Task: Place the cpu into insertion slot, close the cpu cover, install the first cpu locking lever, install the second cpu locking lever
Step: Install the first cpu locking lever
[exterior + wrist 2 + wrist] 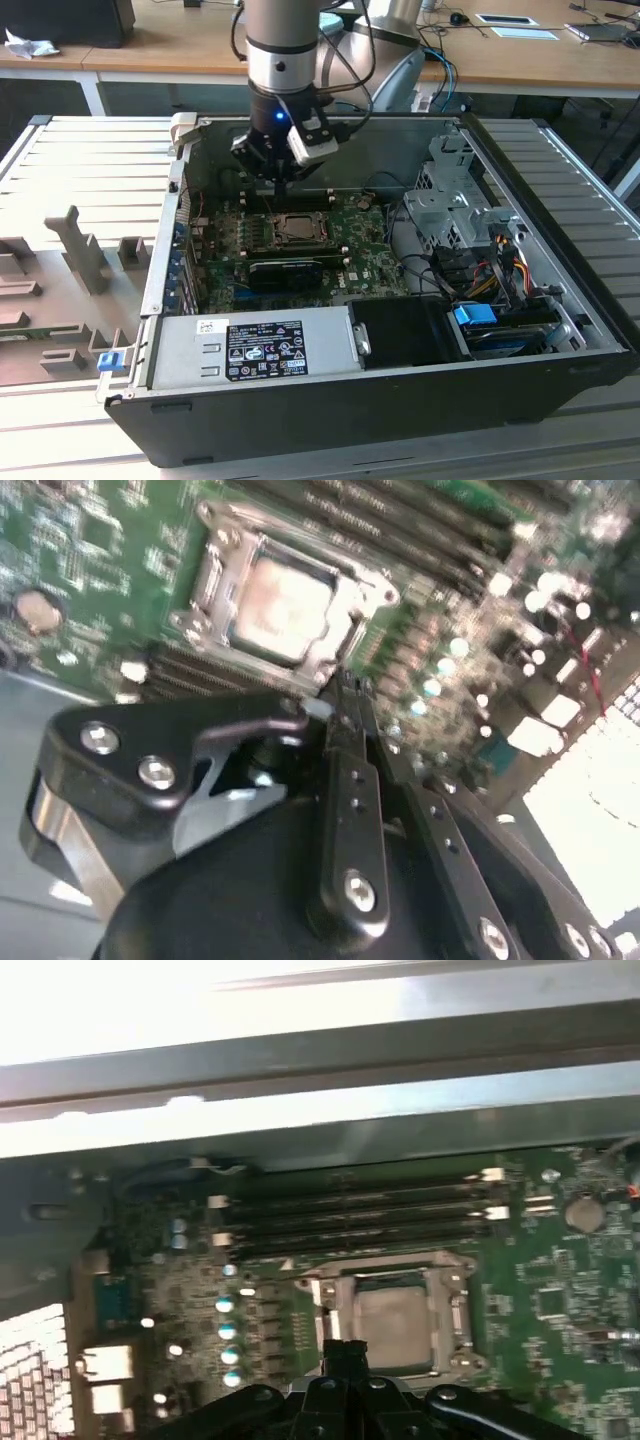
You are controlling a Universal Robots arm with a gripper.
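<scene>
CPU (275, 610) work is well along: the pale square chip lies flat in the insertion slot (395, 1320) on the green circuit board (370, 250), and the cpu cover (345, 580), a thin silver frame, looks folded down around it in both wrist views. The gripper (350, 695) hangs just above one edge of the socket, its black fingers pressed together with nothing between them, the closed tip pointing at the socket's rim.

Judging by that pose, the step in hand is one of the locking levers. To do it well, the closed tip should bear on the thin wire lever alone, push along its swing and then tuck it sideways under its catch, without leaning on the chip's face or the row of long black memory slots (355, 1220) beside the socket.

Neither lever is clear enough to trace, so I cannot tell whether either is already latched. In the exterior view the arm (280, 50) covers only part of the memory slots and case wall behind the socket, and whether the tip touches metal is not visible.
</scene>
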